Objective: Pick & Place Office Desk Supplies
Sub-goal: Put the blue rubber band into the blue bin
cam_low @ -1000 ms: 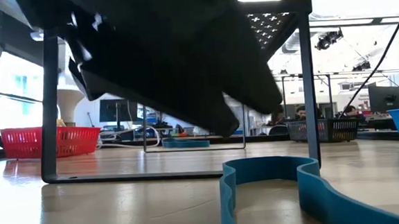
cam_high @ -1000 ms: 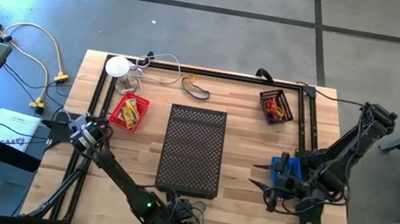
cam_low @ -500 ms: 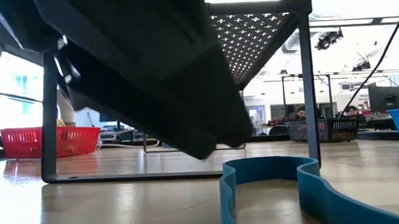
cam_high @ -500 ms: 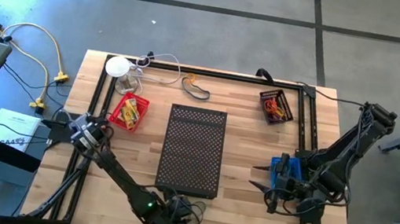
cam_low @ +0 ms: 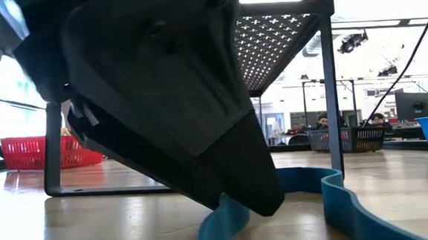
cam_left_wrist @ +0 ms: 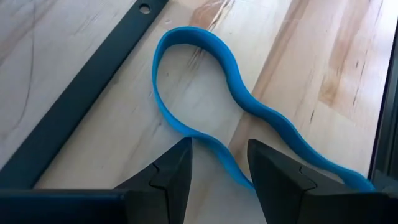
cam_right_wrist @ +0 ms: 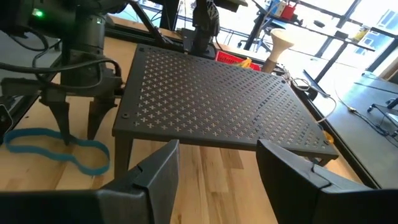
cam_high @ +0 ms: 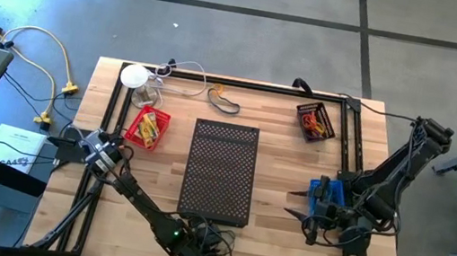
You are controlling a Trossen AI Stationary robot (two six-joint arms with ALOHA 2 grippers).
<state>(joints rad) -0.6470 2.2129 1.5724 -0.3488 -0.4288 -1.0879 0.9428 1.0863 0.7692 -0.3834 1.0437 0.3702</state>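
A blue rubber band (cam_left_wrist: 205, 93) lies flat on the wood near the table's front edge, in front of the black perforated stand (cam_high: 220, 170). It also shows in the right wrist view (cam_right_wrist: 56, 146) and the low view (cam_low: 338, 202). My left gripper (cam_left_wrist: 219, 149) is open and slants down over the band, with one strand of the band running between its fingertips. From the right wrist view my left gripper (cam_right_wrist: 79, 127) shows with its tips at the band. My right gripper (cam_right_wrist: 217, 146) (cam_high: 294, 203) hangs open and empty above the table, right of the stand. My left gripper comes at the band from above, slanting down, its fingers astride one strand (cam_left_wrist: 214, 146) near the band's narrow waist. In the low view one fingertip (cam_low: 256, 195) stands against the band's near bend (cam_low: 220, 220), which bulges aside. The band stays on the table.
A red basket (cam_high: 148, 127) with yellow pieces stands left of the stand. At the far right is a dark basket (cam_high: 314, 121) holding red and orange loops. A thin dark band (cam_high: 224, 102) and a white disc (cam_high: 134, 76) with cords lie at the far edge. A black frame rail (cam_left_wrist: 81, 99) runs beside the blue band.
My left gripper has come down onto the blue band and rolled a little, its jaws keeping the same gap. The band's near bend has been shoved sideways along the table; its far loop has stayed put.
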